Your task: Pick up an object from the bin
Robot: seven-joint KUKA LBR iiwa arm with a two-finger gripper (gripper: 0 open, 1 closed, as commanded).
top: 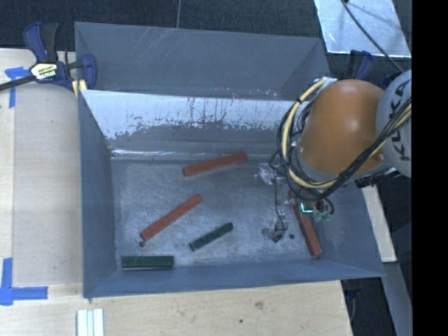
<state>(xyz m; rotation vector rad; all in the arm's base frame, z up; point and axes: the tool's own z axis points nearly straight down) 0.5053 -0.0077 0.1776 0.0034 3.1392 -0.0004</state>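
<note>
Reddish-brown flat bar, wood or plastic I cannot tell, lies by the front right corner of the grey metal bin, slanting back under the arm. The tool hangs low just to its left, seemingly apart from it; how wide it stands I cannot tell, and I see nothing gripped. I judge this the approach step: the next move calls for shifting over that bar and closing on it. Leftward lie a dark green rectangular block, a short dark green bar and a long reddish-brown bar. Another reddish-brown strip lies near the back wall.
</note>
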